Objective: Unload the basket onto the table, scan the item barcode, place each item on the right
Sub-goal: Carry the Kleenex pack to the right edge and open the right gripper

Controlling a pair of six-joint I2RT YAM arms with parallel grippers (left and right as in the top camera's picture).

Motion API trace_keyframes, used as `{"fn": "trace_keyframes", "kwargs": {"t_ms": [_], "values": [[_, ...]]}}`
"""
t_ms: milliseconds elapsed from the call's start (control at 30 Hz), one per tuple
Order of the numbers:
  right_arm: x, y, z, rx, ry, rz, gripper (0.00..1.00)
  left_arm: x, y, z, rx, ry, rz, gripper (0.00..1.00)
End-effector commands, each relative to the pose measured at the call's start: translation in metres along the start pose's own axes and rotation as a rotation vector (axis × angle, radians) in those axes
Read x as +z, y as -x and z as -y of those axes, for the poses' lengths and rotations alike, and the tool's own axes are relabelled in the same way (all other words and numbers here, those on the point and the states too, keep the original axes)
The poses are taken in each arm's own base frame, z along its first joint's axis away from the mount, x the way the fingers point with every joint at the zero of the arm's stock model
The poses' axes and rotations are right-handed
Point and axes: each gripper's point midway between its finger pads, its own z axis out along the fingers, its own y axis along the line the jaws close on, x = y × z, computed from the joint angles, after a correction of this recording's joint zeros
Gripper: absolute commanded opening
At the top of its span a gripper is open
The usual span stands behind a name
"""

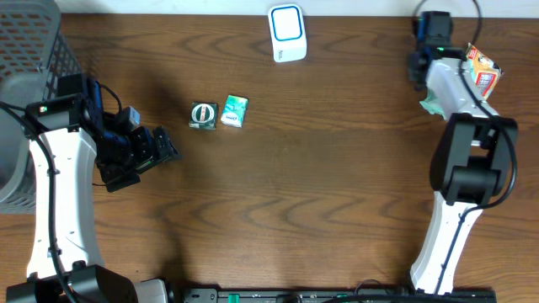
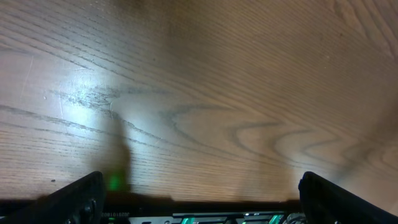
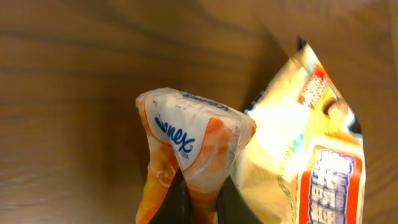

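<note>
- Right gripper (image 3: pixel 199 190) pinches a tissue pack (image 3: pixel 193 134) at the worktop's (image 1: pixel 337 185) far right corner.
- Left gripper (image 1: pixel 164 149), jaws spread, hovers near the left edge.
- Scanner (image 1: pixel 287 32) stands mid far edge.

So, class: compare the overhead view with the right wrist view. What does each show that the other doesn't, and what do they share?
Overhead only: the white scanner, a dark green item, a light green pack, the grey basket and the open left gripper. Right wrist only: the Kleenex pack pinched in the shut right gripper. Both: the yellow snack packet and the wooden table.
</note>
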Motion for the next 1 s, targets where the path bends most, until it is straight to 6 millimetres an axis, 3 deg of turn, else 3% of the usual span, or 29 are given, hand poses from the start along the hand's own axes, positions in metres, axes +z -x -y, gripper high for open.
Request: {"fn": "trace_keyframes", "kwargs": {"t_ms": [0, 267, 367, 467, 567, 633, 733, 867, 900, 933, 967], "values": [[-0.002, -0.01, 0.034, 0.103, -0.027, -0.032, 0.01, 0.0, -0.001, 0.0, -0.004, 0.003, -0.002, 0.98], [0.007, -0.048, 0.065, 0.14, -0.049, -0.153, 0.01, 0.0, -0.001, 0.0, -0.005, 0.003, -0.002, 0.98], [0.0, -0.048, 0.079, 0.135, -0.123, -0.162, 0.37, 0.0, -0.001, 0.0, -0.005, 0.003, -0.002, 0.98], [-0.013, -0.041, 0.092, 0.144, -0.169, -0.14, 0.63, 0.0, -0.001, 0.0, -0.004, 0.003, -0.002, 0.98], [-0.031, -0.026, 0.094, 0.156, -0.152, -0.092, 0.64, 0.0, -0.001, 0.0, -0.004, 0.003, -0.002, 0.98], [-0.046, -0.01, 0.081, 0.158, -0.074, -0.038, 0.66, 0.0, -0.001, 0.0, -0.005, 0.003, -0.002, 0.98], [-0.075, 0.021, 0.04, 0.144, 0.126, 0.07, 0.63, 0.0, -0.001, 0.0, -0.004, 0.003, -0.002, 0.98], [-0.129, 0.066, -0.047, 0.156, 0.529, 0.233, 0.67, 0.0, -0.001, 0.0, -0.004, 0.003, -0.002, 0.98], [-0.145, 0.073, -0.074, 0.172, 0.654, 0.25, 0.67, 0.0, -0.001, 0.0, -0.004, 0.003, -0.002, 0.98], [-0.153, 0.075, -0.086, 0.177, 0.712, 0.252, 0.67, 0.0, -0.001, 0.0, -0.004, 0.003, -0.002, 0.98], [-0.174, 0.078, -0.117, 0.184, 0.854, 0.253, 0.67, 0.0, -0.001, 0.0, -0.004, 0.003, -0.002, 0.98]]}}
